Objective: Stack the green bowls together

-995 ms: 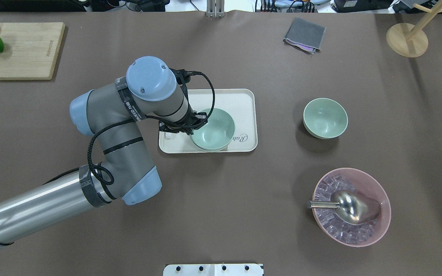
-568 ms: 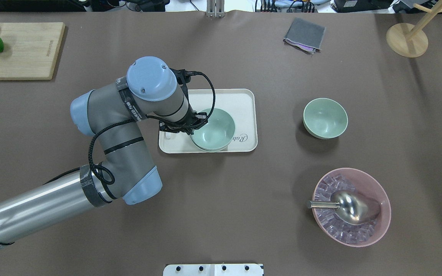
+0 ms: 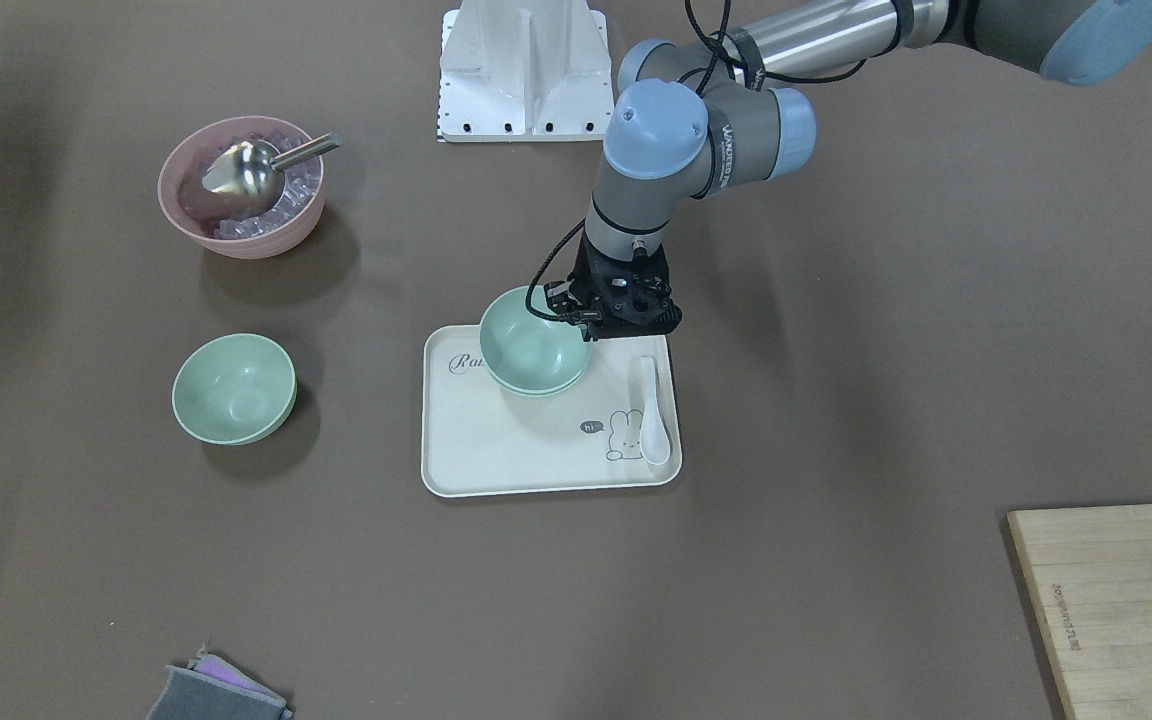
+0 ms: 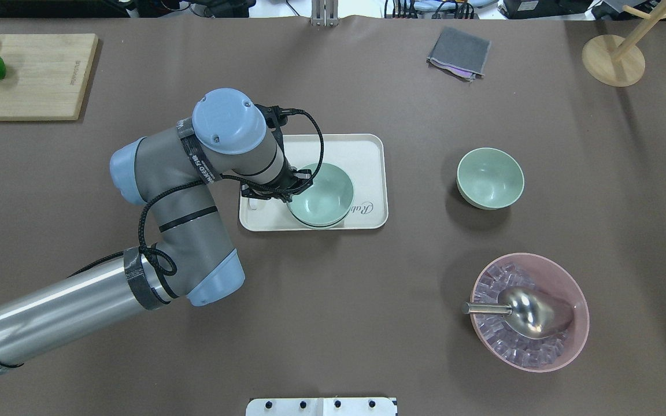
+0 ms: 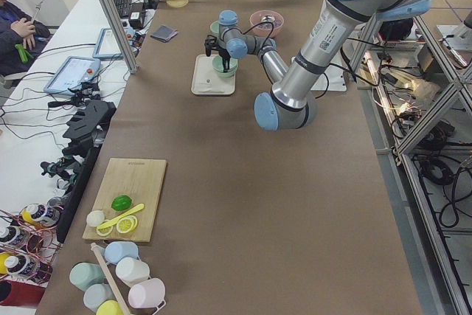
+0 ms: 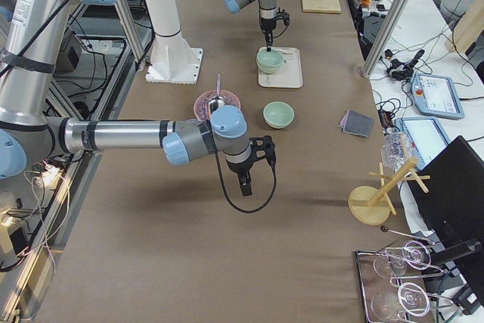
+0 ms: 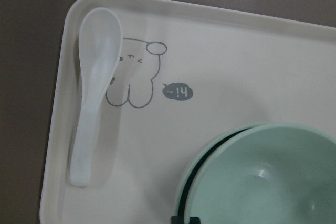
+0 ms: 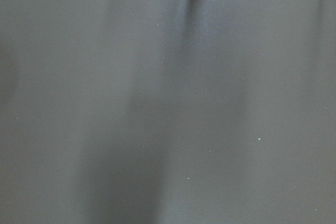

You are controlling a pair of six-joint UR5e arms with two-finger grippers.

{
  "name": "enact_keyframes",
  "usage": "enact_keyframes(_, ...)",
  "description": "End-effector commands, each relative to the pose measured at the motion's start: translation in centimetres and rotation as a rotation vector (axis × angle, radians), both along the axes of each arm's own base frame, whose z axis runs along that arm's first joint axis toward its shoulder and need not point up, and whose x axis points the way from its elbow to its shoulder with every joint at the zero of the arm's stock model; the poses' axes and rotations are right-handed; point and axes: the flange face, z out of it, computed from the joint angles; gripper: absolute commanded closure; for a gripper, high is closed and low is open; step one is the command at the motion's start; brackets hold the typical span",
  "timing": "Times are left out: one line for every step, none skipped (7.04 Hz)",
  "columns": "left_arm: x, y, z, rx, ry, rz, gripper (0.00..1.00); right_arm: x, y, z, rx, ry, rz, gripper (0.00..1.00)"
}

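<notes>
Two green bowls sit nested on the cream tray (image 4: pixel 362 156). The upper green bowl (image 4: pixel 324 196) (image 7: pixel 268 182) rests in the lower one, whose rim (image 3: pixel 536 391) shows just beneath it. My left gripper (image 3: pixel 586 320) (image 7: pixel 186 219) is shut on the upper bowl's rim on the side toward the robot's left. A third green bowl (image 4: pixel 489 178) (image 3: pixel 233 388) stands alone on the table to the robot's right of the tray. My right gripper (image 6: pixel 243 185) hangs above bare table, away from the bowls; I cannot tell whether it is open or shut.
A white spoon (image 7: pixel 97 93) lies on the tray beside the bowls. A pink bowl (image 4: pixel 570 289) with ice and a metal scoop (image 4: pixel 529 312) stands at the near right. Farther off are a cutting board (image 4: pixel 38 75), a folded grey cloth (image 4: pixel 459 52) and a wooden stand (image 4: pixel 613 60).
The left arm's elbow and wrist have shifted slightly; the held bowl stays over the lower bowl on the tray. Nothing else has moved.
</notes>
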Motion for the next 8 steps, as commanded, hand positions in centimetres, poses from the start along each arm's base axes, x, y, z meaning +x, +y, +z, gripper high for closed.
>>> enact_keyframes(0.01,-0.09,0.13,0.003,-0.003,-0.005,1.0,0.0,-0.03,-0.04,0.001,-0.001,0.001,0.0)
enact_keyframes(0.01,-0.09,0.13,0.003,-0.003,-0.005,1.0,0.0,-0.03,-0.04,0.001,-0.001,0.001,0.0)
enact_keyframes(0.01,-0.09,0.13,0.003,-0.003,-0.005,1.0,0.0,-0.03,-0.04,0.001,-0.001,0.001,0.0)
enact_keyframes(0.01,-0.08,0.24,0.002,-0.004,-0.005,1.0,0.01,0.03,0.02,-0.001,0.0,0.001,0.0)
enact_keyframes(0.0,-0.07,0.14,0.006,0.002,-0.005,1.0,0.0,-0.03,-0.04,0.002,0.0,0.0,0.0)
enact_keyframes(-0.02,-0.07,0.27,0.013,0.014,-0.006,0.76,0.0,-0.03,-0.04,0.002,0.0,0.0,0.0)
enact_keyframes(-0.01,-0.07,0.16,0.015,0.015,-0.005,0.01,0.0,-0.03,-0.04,0.002,0.0,0.0,0.0)
enact_keyframes(-0.28,0.12,-0.61,0.024,0.029,-0.003,0.02,0.0,-0.03,-0.04,0.002,0.0,0.0,0.0)
